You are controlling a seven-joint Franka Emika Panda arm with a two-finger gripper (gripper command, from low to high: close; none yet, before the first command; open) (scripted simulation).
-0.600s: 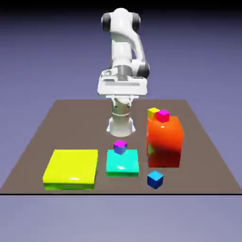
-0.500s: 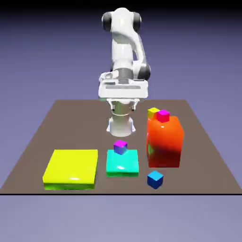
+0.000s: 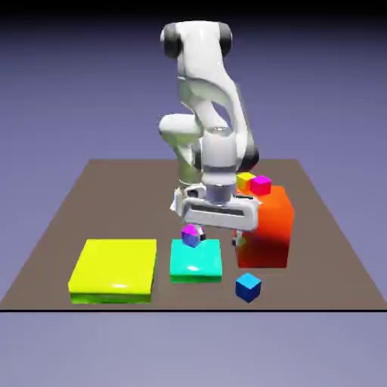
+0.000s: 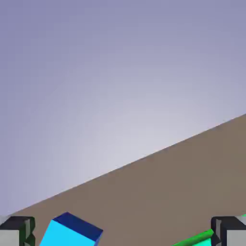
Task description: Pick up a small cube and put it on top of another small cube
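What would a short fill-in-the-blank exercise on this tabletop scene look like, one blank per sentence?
1. The small blue cube rests directly on the ____.
2. The cube with the magenta top sits on the flat ____ block.
3. The small yellow cube and the pink cube sit on top of the tall ____ block.
4. The gripper holds ____.

Missing words: table; teal; red; nothing

A rendered simulation bench is showing here, not a real room: a bare brown table [image 3: 317,227] is floating before a flat blue-violet backdrop [image 3: 75,91], with glossy blocks sitting around the pincer [image 3: 214,236], like the yellow slab [image 3: 113,270] beside it.
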